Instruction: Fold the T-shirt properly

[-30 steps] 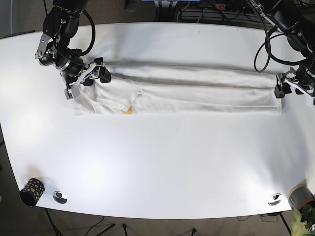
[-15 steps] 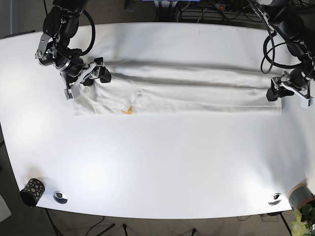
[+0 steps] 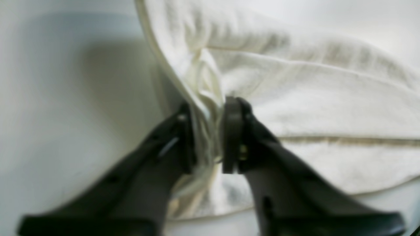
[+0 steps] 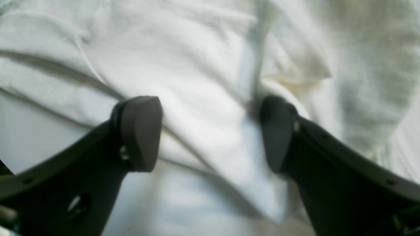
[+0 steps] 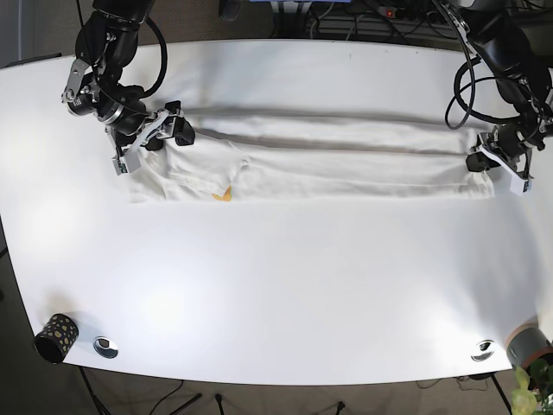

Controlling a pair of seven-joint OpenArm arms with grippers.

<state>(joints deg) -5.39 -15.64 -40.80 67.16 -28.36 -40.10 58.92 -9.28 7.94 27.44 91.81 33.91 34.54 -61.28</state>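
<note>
The T-shirt (image 5: 328, 156) lies stretched out long across the far half of the white table (image 5: 276, 294), folded lengthwise into a narrow band, with a small orange mark (image 5: 222, 195) showing near its near edge on the base view's left.

Over on the base view's right, the left end effector (image 5: 492, 162) sits right at the end of the shirt. The left wrist camera tells the story: the two dark fingers (image 3: 233, 131) are drawn close together with a bunched fold of cream fabric (image 3: 205, 108) pinched between them, so it has a grip on the shirt's edge. The cloth rises from that pinch and drapes away to the right of the view, a stitched hem line running across it. The picture is soft, but the clamp is plain.

On the base view's left, the right end effector (image 5: 151, 137) is down at the other end of the shirt, by the upper corner. From the right wrist camera its fingers (image 4: 139, 131) stand wide apart, with rumpled fabric (image 4: 210, 108) spread in the gap between them. The pads look level with the cloth, one on each side of a raised fold, though whether they press on it I cannot tell. Nothing is clamped there.

At the table's near edge, a dark speckled cup (image 5: 56, 336) stands at the left corner with a small metal disc (image 5: 105, 347) just beside it, and another disc (image 5: 483, 350) sits near the right corner.
</note>
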